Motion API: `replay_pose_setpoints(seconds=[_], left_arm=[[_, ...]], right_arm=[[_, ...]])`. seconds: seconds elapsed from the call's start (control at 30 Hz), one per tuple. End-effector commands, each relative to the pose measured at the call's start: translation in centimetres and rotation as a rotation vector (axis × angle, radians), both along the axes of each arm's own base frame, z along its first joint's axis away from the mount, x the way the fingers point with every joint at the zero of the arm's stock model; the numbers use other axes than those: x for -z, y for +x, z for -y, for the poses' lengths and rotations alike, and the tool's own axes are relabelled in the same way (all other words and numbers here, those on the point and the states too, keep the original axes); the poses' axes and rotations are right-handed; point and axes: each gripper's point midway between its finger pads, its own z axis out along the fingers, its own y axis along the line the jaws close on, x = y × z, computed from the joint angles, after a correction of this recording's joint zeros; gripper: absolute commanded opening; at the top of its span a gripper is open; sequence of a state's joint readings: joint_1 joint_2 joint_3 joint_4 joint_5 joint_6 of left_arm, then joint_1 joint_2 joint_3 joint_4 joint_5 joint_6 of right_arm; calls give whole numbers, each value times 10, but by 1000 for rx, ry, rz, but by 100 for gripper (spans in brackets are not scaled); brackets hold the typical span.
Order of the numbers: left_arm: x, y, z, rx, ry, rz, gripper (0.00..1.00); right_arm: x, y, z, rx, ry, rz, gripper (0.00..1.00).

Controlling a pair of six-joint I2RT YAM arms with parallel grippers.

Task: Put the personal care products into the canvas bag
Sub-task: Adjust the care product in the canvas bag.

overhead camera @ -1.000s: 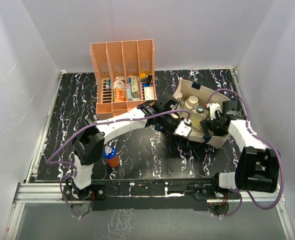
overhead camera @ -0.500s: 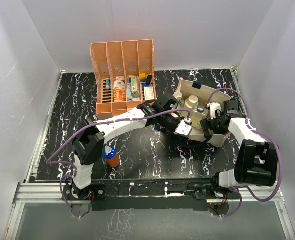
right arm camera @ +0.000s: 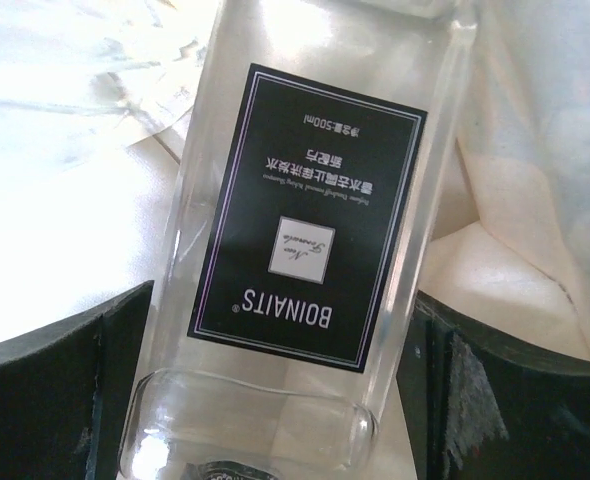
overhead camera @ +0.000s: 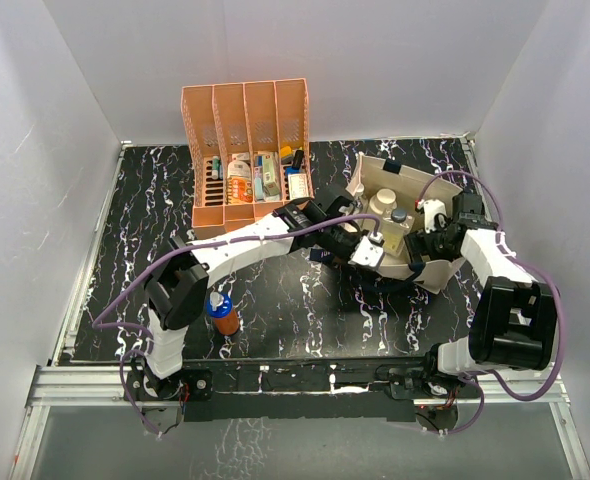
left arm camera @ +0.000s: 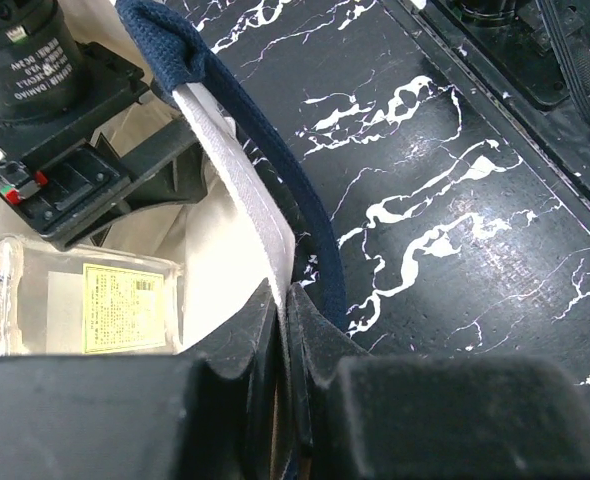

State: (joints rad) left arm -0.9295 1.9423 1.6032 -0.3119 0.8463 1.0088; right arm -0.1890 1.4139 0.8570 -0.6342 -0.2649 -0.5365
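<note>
Right gripper [right arm camera: 285, 410] is down inside the canvas bag [overhead camera: 430, 278], jaws spread wide either side of the clear square bottle [right arm camera: 295, 230] w/ the black label, fingers right beside its walls; can't tell if they press on it or are clear of it. Left gripper [left arm camera: 285, 300] is clamped shut on the bag's rim by the navy strap [left arm camera: 275, 170], holding the mouth open

Doing it well, imo: make sure the bottle rests on the bag floor or on the others before the jaws part fully, then lift the right arm straight up so the fingers don't drag the bottle or snag canvas. Left shouldn't release its pinch; rim looks floppy & would prob fold over the opening

Containers: bag sits at the right of the bench [overhead camera: 145, 230]. Inside, besides the square one, are a white-topped bottle [overhead camera: 383, 203] & a grey-capped one [overhead camera: 400, 215]. Left wrist view shows a clear bottle w/ pale yellow label [left arm camera: 105, 310] lying inside, maybe one of those. Orange-brown blue-capped bottle [overhead camera: 222, 312] stands on the bench near the left arm's base, well apart from the bag, not yet packed. Orange file rack [overhead camera: 245, 130] at the back holds small packs & pens, not task items
</note>
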Motion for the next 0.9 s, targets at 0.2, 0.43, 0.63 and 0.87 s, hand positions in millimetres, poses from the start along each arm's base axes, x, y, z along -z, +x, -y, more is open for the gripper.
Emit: replay_pose_setpoints(seconds=[0.2,0.43,0.63,0.87], left_arm=[[2,2,-3,-17,10,-27,5],[5,4,-3,-19,14,-17,5],[9,4,-2,-15,17,-18,5],[17,2,0,5,33,-31,5]], right_arm=[[-75,31,9,50,8,129,13],[-101,37,12,50,-8,181,8],[-114,35,9,47,3,191,13],[-124,18,-5,-13,36,223,31]])
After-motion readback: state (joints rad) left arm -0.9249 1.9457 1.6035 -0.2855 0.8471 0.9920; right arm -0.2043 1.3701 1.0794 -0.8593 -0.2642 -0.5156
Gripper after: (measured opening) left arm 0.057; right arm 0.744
